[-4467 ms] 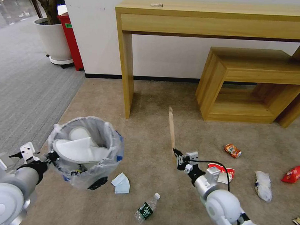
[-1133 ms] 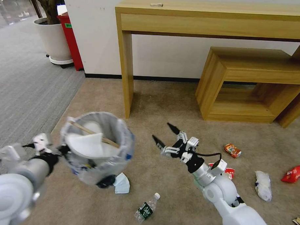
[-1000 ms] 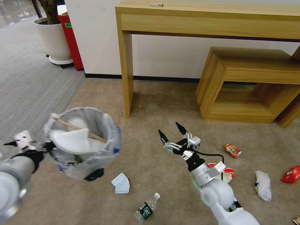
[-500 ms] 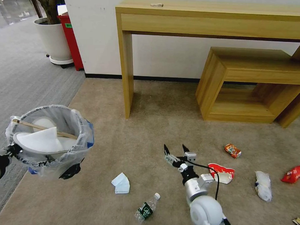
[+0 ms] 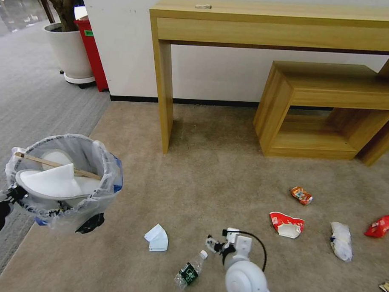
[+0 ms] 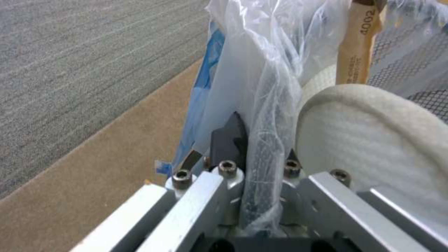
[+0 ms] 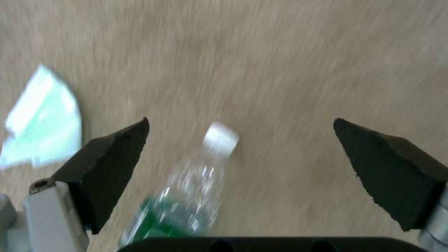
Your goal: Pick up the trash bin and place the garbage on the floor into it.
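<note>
The left gripper [image 6: 259, 154], at the head view's left edge, is clenched on the rim of the trash bin [image 5: 73, 210], its black fingers [image 6: 229, 140] pinching the bag-lined mesh wall and holding the bin above the beige carpet [image 5: 210, 172]. Inside the bin lie a white slipper [image 5: 50, 184] and a wooden stick [image 5: 57, 164] resting across the rim. The right gripper [image 7: 240, 164], low beside the robot's front, hangs with its fingers spread wide above the green-labelled bottle [image 5: 190, 270], whose white cap sits between the fingertips in the right wrist view. A pale-blue mask [image 5: 157, 238] lies just left of the bottle. Farther right on the carpet lie a red-and-white crushed cup [image 5: 286, 224], a crushed can [image 5: 301, 195], a white crumpled wrapper [image 5: 341, 240] and a red wrapper [image 5: 381, 225].
</note>
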Robot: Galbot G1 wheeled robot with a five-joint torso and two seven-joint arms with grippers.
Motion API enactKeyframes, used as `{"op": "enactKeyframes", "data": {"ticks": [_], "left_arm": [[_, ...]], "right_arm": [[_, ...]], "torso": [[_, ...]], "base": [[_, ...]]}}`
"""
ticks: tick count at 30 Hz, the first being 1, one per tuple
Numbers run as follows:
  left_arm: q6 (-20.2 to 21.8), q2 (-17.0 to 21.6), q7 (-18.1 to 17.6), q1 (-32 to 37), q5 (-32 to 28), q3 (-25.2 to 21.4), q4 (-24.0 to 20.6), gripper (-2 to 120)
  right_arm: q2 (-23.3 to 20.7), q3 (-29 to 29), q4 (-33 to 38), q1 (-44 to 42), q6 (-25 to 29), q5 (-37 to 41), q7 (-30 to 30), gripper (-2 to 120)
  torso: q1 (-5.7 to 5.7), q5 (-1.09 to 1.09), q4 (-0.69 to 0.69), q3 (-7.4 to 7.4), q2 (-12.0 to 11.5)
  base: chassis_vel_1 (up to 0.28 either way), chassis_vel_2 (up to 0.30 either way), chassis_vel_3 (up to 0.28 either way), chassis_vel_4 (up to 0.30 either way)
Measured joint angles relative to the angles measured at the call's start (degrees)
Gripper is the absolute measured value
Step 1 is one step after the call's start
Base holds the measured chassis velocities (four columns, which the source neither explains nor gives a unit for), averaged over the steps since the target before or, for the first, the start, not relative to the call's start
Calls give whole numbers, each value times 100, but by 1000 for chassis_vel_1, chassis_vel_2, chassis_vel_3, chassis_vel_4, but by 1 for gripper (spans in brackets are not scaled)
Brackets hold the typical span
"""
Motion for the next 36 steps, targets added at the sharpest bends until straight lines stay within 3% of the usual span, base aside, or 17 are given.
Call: {"op": "enactKeyframes", "data": {"ticks": [11,24,28,34,36], "left_arm": [[-1,51,47,47,5,-39,34,1],[-1,12,87,4,71,40,89,1],[-2,-10,101,4,83,61,90,1],[-2,-58,105,-45,245,252,85,1],[-2,-69,104,-49,260,275,77,1]], "right_arm": [[227,-651,-362,242,-351,1125,1047,100],[395,-745,-719,431,-444,1478,1331,100],[433,-736,-808,490,-425,1471,1320,100],[408,-726,-535,500,-420,1531,1284,100],[400,-720,-492,498,-425,1555,1284,100]], "torso": [[0,-6,0,0,0],[0,-14,-1,0,0],[0,-6,-1,0,0],[0,27,1,1,0],[0,26,1,1,0]], "base": [[0,0,0,0],[0,0,0,0],[0,0,0,0],[0,0,0,0],[0,0,0,0]]}}
